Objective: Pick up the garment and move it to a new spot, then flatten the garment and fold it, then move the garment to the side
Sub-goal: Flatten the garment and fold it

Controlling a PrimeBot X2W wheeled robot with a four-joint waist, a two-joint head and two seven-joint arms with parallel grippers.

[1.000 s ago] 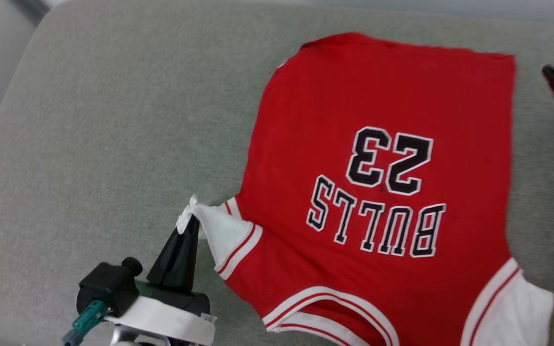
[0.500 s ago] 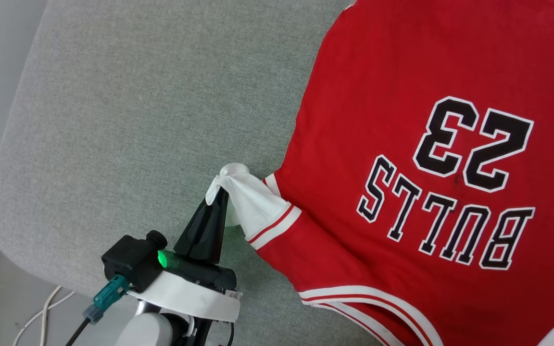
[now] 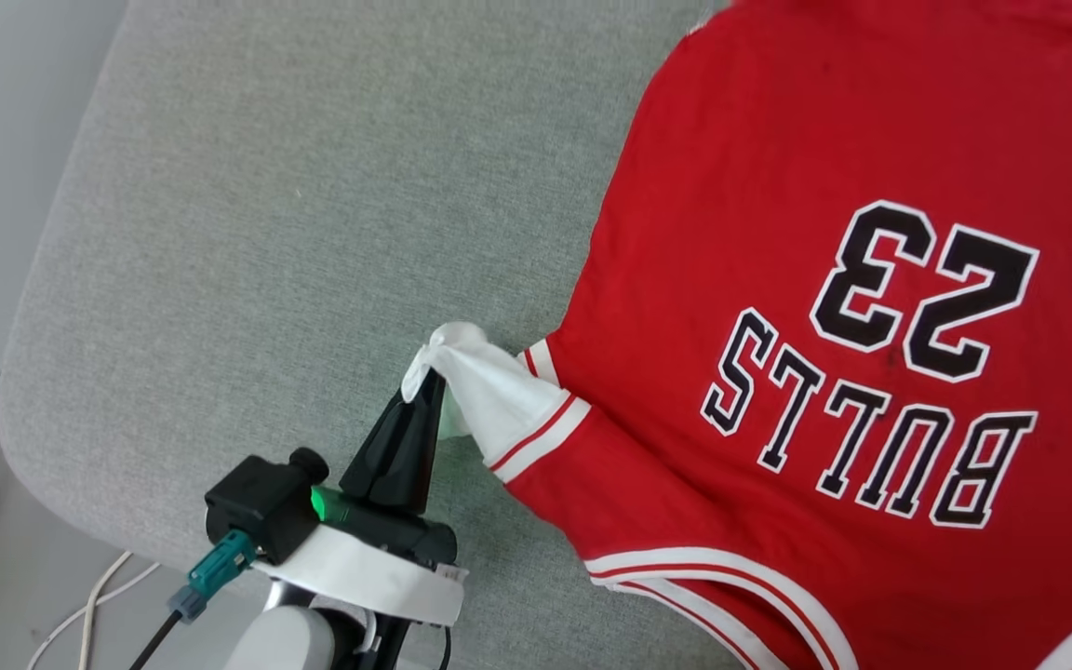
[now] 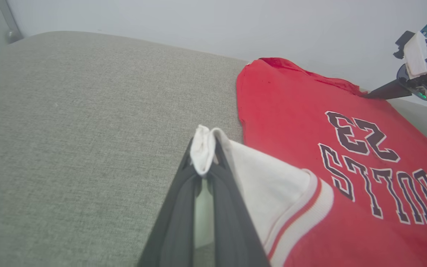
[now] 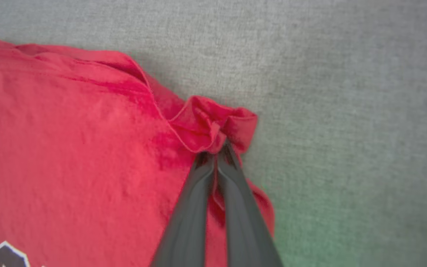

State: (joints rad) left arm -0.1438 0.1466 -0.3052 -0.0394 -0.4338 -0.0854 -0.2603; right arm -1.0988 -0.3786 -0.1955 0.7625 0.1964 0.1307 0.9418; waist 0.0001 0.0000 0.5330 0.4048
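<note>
Head view, garment: the garment (image 3: 778,186) lies spread face-up on the grey cushion (image 3: 266,233). Its collar end is toward me and its hem is away, so its long axis runs near-to-far. Its lettering (image 3: 871,419) reads upside down to me.
Head view, left gripper: the left gripper (image 3: 426,380) is closed tight on the bunched tip of the white sleeve (image 3: 499,400), which rises in a small peak off the cushion.
Head view, bearing: the body of the garment lies wholly to the right of this claw, and bare grey cushion lies to its left.
Head view, surroundings: pale cables (image 3: 80,605) trail past the cushion's near edge, below the arm and clear of the cloth.
Left wrist view, grip: the two dark fingers meet, with white cloth folded over their tips.
Left wrist view, right gripper: the right gripper (image 4: 365,95) sits at the garment's far right corner, its fingers laid onto the red hem, with a pale wall (image 4: 198,22) behind.
Right wrist view, grip: its jaws are pressed together on a puckered hem corner (image 5: 213,118), and red cloth is gathered just above the tips.
Right wrist view, surroundings: bare cushion lies beside and beyond the corner.
Judgement, coming move: I hold the garment at two diagonally opposite points, the sleeve near-left and the hem far-right. Any lift or pull will load that diagonal. The left arm is nearer the collar.
Judgement, risk: both pinches take little cloth, so either may slip under tension.
</note>
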